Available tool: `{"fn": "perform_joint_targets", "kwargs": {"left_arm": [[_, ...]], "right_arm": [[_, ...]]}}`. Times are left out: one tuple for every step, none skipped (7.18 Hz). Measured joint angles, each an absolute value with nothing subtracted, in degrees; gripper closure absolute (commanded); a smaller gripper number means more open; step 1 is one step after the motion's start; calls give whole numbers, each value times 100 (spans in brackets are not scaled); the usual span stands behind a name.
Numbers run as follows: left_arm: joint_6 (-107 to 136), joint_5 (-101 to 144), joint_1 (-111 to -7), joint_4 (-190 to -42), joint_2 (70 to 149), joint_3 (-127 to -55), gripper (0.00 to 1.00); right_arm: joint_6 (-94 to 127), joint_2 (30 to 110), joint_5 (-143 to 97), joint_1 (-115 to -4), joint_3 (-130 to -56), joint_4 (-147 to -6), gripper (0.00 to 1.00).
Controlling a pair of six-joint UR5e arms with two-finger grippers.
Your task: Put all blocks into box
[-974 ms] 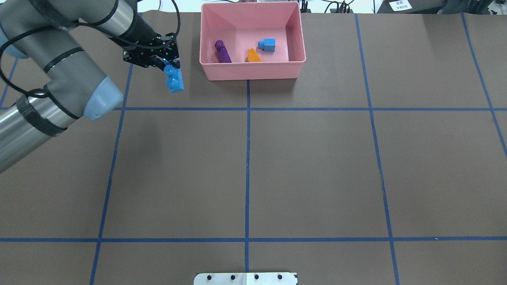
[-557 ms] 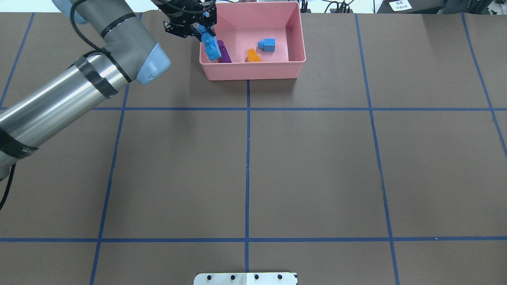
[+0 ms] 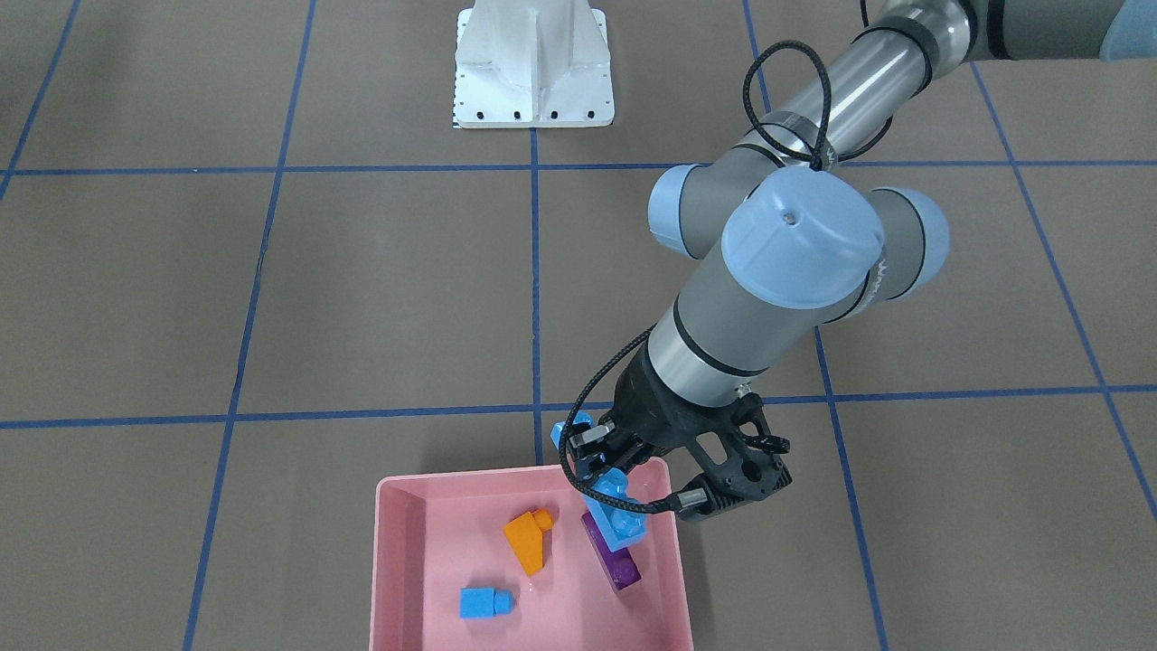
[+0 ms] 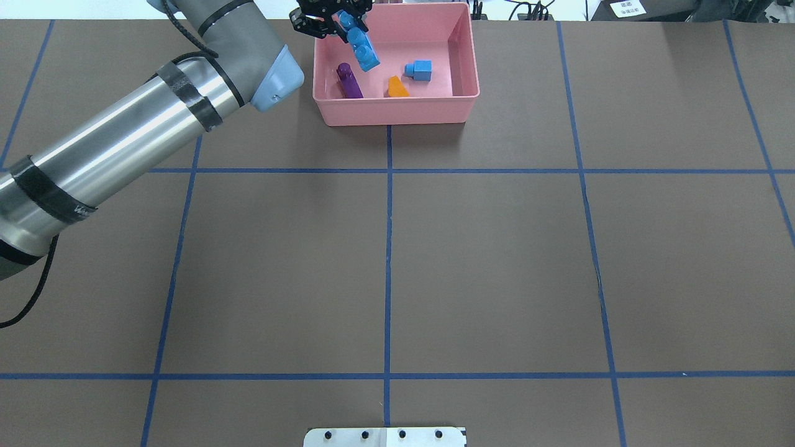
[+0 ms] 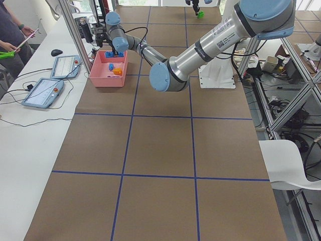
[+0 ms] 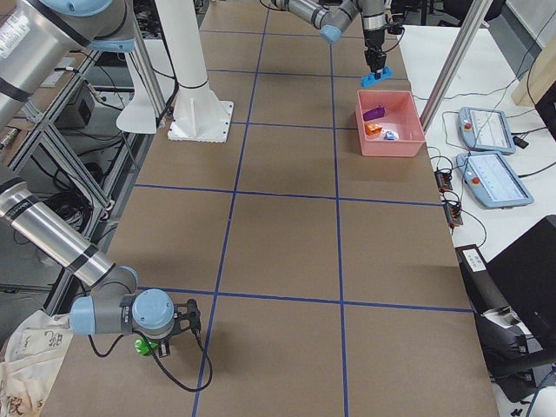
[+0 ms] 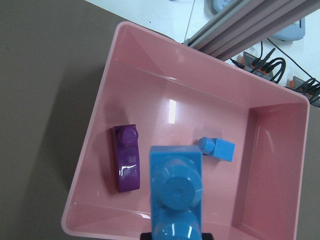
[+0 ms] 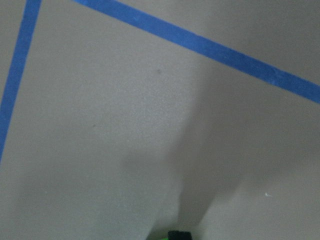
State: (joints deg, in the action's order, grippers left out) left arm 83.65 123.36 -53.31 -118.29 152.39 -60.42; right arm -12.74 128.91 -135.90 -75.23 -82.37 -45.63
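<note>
Above the box [image 4: 397, 113], left gripper [image 4: 345, 18]: clamped on the middle of the long light-blue brick [image 4: 363, 51], no daylight between fingers and plastic.
Long light-blue brick: hanging tilted, well above the box floor, its lower end over the side of the box where the arm comes in.
Inside the box: purple block [image 4: 349, 81] lying beneath the hanging brick, orange sloped block [image 4: 397, 87] mid-box, small blue cube [image 4: 421, 70] beyond it, all three apart.
Left arm [image 4: 124, 143]: stretched across the table [image 4: 497, 248] to the box's corner.
Right gripper [image 6: 165, 334]: well apart from the box, low over the table; closed.
Small green block [image 6: 143, 347]: just beside that gripper, nowhere near the box.
</note>
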Motion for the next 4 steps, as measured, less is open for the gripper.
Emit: {"fn": "perform_joint_targets", "kwargs": {"left_arm": [[8507,12225,-5292,-11830,15408,-5895,100],[8578,12152,-5250,-11830,15507,-5796,100],[8602,12125,-5232,-11832,15546,-5758,100],[8610,12095,-5222,-11836,15559,-5740,100]], "right_arm": [[-1282,12897,-13594,-7526,-8254,-4562,2],[-1293,12891,-13596,-7525,-8272,-4562,1],[-1299,12888,-13627,-7525,-8305,-4561,0],[-1296,12887,-13704,-7524,-8341,-4561,0]]}}
